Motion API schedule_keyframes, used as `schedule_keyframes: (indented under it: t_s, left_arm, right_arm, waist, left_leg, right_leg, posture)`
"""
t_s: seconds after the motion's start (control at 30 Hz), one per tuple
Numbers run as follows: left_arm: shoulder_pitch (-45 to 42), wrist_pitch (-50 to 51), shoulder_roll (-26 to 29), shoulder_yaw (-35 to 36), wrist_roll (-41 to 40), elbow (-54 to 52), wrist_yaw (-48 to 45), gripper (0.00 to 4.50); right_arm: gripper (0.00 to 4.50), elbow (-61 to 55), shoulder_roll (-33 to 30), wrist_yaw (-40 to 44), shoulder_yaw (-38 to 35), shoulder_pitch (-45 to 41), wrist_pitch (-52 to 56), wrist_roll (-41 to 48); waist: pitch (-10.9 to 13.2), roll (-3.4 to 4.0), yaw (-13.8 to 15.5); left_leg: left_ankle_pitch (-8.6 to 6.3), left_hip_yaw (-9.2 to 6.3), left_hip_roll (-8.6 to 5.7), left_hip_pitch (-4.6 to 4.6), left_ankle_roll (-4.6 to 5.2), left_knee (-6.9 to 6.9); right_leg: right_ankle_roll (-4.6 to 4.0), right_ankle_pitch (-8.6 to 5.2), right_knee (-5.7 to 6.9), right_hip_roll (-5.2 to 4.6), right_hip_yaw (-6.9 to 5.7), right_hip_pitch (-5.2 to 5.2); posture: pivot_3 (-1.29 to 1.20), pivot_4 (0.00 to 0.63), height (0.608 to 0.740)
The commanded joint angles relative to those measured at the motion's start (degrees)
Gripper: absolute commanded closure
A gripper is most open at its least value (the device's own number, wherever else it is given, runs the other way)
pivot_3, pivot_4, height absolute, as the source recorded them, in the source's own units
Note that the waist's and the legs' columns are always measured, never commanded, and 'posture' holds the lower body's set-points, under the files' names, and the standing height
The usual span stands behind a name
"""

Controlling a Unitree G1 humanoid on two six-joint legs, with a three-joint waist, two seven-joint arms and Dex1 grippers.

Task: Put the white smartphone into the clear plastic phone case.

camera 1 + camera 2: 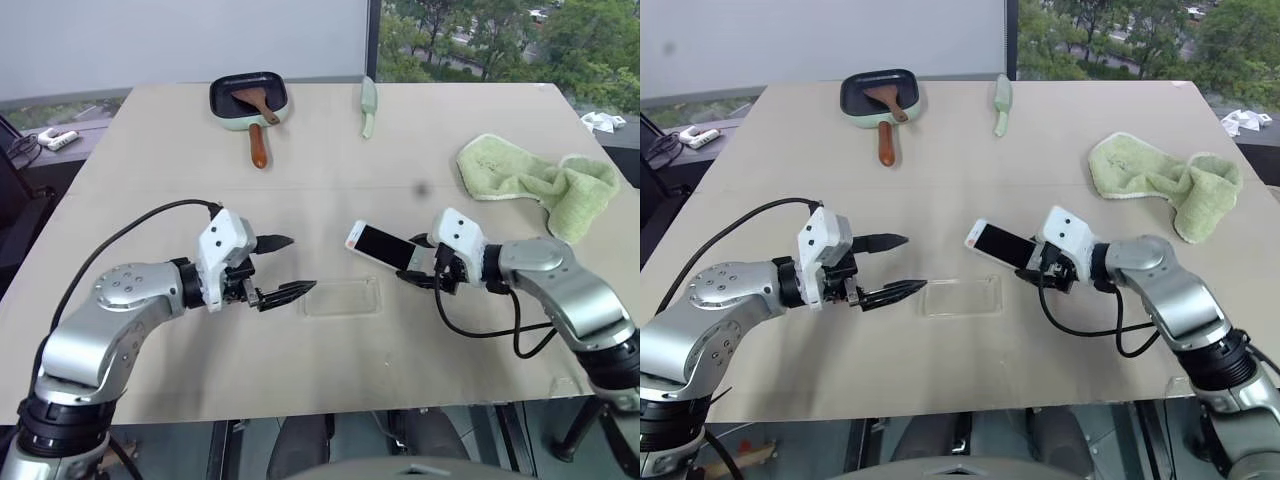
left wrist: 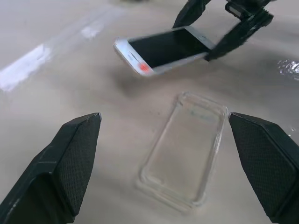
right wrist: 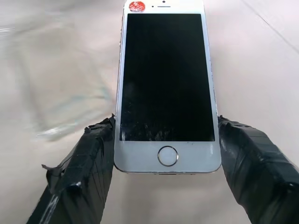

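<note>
The right gripper (image 1: 432, 272) is clamped on the white smartphone (image 1: 383, 245) by one short end only — held just to the right of the clear plastic phone case (image 1: 341, 297) — so a tilted, slipping descent is judged the risk, while the left gripper (image 1: 283, 268), spread wide and empty beside the case, steadies nothing.

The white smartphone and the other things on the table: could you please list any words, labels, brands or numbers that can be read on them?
None can be read.
White smartphone, held in the right gripper: a red sticker by the earpiece carries marks too small to read; screen dark.
Clear plastic phone case: no print visible.
Frying pan and green cloth: no lettering visible.
</note>
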Motion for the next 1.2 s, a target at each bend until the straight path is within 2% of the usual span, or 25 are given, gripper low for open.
schedule_keyframes:
  t_s: [0.03,0.13,0.37,0.4,0.6,0.7,1.2]
  left_arm:
    - [-2.5,-2.6,1.7,-0.5,0.0,2.4,-4.1,0.0]
    - [-5.3,-3.2,1.8,-2.4,-0.2,4.8,-7.4,0.76]
    - [-10.1,-7.6,0.2,-6.7,0.3,11.0,-15.2,4.22]
    - [-10.5,-8.8,-0.1,-7.4,0.6,12.4,-16.7,4.44]
    - [-16.4,-17.1,-1.2,-14.0,7.4,24.0,-24.5,4.44]
    - [-18.2,-19.1,-1.8,-15.4,9.1,26.5,-26.4,4.44]
    - [-15.0,-22.1,-3.3,-18.5,12.7,23.0,-27.4,4.44]
  right_arm:
    - [1.59,0.9,-2.5,7.8,4.1,-3.7,-4.8,-1.8]
    - [1.59,3.8,-2.8,9.5,7.4,-6.5,-6.8,-5.2]
    - [1.59,5.5,-1.0,10.9,9.5,-8.5,-7.5,-8.0]
    - [1.59,5.3,-0.7,11.0,9.6,-8.6,-7.2,-8.1]
    - [1.59,5.4,0.3,12.1,12.5,-9.9,-7.3,-11.4]
    - [1.59,5.6,0.9,12.3,13.1,-10.6,-8.0,-12.5]
    - [1.59,4.4,2.5,17.0,16.4,-12.2,-10.4,-16.1]
  waist:
    - [0.0,0.0,0.1]
    - [0.0,0.0,0.2]
    - [0.0,-0.01,0.2]
    - [0.0,0.0,0.2]
    - [0.0,0.0,0.2]
    - [0.0,0.0,0.2]
    - [0.0,0.0,0.1]
  left_leg:
    - [0.0,0.0,0.0,0.0,0.0,-0.01]
    - [0.0,-0.01,0.0,-0.04,0.0,0.0]
    - [0.0,-0.02,-0.05,-0.09,0.0,0.02]
    - [0.0,-0.02,-0.04,-0.1,0.0,0.02]
    - [0.0,0.04,-0.06,-0.1,0.0,0.05]
    - [0.0,0.05,-0.06,-0.12,0.0,0.05]
    - [0.0,-0.08,-0.04,-0.15,0.0,0.06]
  right_leg:
    - [0.0,0.0,0.0,0.0,-0.01,0.0]
    - [0.0,0.0,-0.02,-0.01,-0.03,0.0]
    - [0.0,0.0,-0.01,-0.04,-0.05,-0.03]
    - [0.0,0.0,-0.01,-0.04,-0.05,-0.03]
    - [0.0,0.0,0.04,-0.02,-0.12,-0.03]
    - [0.0,0.0,0.03,-0.02,-0.12,-0.04]
    - [0.01,0.0,0.04,-0.03,-0.12,-0.06]
  posture:
    - [0.0,0.15,0.74]
    - [0.0,0.15,0.74]
    - [0.0,0.15,0.74]
    - [0.0,0.15,0.74]
    - [0.0,0.15,0.74]
    - [0.0,0.15,0.74]
    - [0.0,0.15,0.74]
